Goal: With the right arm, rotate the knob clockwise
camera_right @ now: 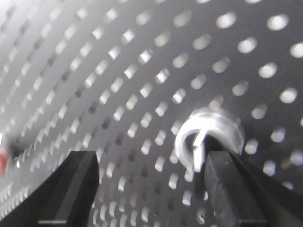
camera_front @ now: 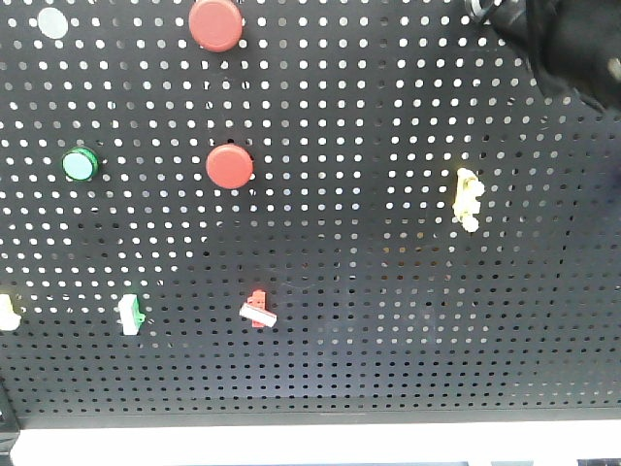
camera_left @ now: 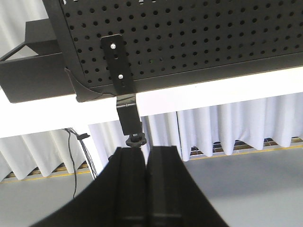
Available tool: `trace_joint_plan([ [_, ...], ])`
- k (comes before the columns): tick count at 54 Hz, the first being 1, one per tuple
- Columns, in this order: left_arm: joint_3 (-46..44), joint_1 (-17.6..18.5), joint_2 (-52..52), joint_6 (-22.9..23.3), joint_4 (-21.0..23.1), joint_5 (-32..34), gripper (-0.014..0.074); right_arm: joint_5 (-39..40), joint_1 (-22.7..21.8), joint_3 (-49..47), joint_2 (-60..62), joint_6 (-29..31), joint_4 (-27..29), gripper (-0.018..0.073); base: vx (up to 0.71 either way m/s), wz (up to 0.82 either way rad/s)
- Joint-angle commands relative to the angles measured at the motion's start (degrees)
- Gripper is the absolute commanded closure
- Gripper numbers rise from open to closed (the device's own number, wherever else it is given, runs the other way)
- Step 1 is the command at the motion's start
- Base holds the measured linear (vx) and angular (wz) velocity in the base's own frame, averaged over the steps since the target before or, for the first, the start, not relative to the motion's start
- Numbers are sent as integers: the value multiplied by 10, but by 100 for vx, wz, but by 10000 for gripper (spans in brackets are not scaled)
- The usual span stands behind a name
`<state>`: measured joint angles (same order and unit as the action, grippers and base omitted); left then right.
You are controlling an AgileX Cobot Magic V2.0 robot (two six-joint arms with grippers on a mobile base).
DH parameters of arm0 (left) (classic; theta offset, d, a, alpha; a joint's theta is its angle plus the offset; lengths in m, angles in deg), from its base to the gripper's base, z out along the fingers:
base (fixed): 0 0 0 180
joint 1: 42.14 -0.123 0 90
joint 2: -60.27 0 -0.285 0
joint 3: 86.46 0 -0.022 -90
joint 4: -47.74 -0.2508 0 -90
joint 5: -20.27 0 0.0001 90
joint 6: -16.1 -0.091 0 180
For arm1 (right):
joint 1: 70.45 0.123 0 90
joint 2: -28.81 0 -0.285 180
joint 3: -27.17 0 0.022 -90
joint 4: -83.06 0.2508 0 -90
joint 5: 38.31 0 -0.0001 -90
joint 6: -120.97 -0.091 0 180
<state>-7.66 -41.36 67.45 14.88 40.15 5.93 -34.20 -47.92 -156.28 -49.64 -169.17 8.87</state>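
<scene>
In the right wrist view the knob [camera_right: 185, 140] shows close up on the pegboard as a shiny silver ring round a dark centre, blurred. My right gripper [camera_right: 151, 165] is open, with its jaws wide apart. Its right finger [camera_right: 227, 189] stands just in front of the knob's lower right side and its left finger [camera_right: 75, 184] is far to the left of the knob. In the front view the right arm [camera_front: 572, 44] covers the board's top right corner and hides the knob. My left gripper [camera_left: 147, 152] is shut and empty, below the board's lower edge.
The black pegboard [camera_front: 388, 320] carries two red round buttons [camera_front: 215, 23] [camera_front: 229, 166], a green round button [camera_front: 80, 164], a pale disc [camera_front: 52, 22], a yellow switch [camera_front: 469, 198], a red switch [camera_front: 258, 310] and a green-and-white switch [camera_front: 130, 314]. A black bracket [camera_left: 118, 66] with a screw knob [camera_left: 135, 140] hangs just ahead of my left gripper.
</scene>
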Motion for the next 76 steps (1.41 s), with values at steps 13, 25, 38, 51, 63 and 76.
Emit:
trace_joint_plan([
  [13, 15, 2, -9, 1, 5, 44, 603, 11, 2, 170, 169, 0, -109, 50, 0, 0],
  [25, 15, 2, -9, 1, 5, 44, 603, 11, 2, 235, 247, 0, -197, 50, 0, 0],
  [38, 15, 2, -9, 1, 5, 44, 603, 15, 2, 246, 275, 0, -260, 50, 0, 0],
  [51, 15, 2, -9, 1, 5, 44, 603, 15, 2, 246, 276, 0, -266, 50, 0, 0],
  [63, 15, 2, -9, 1, 5, 44, 603, 10, 2, 246, 276, 0, -266, 50, 0, 0],
  [76, 15, 2, -9, 1, 5, 44, 603, 2, 2, 246, 276, 0, -281, 79, 0, 0],
])
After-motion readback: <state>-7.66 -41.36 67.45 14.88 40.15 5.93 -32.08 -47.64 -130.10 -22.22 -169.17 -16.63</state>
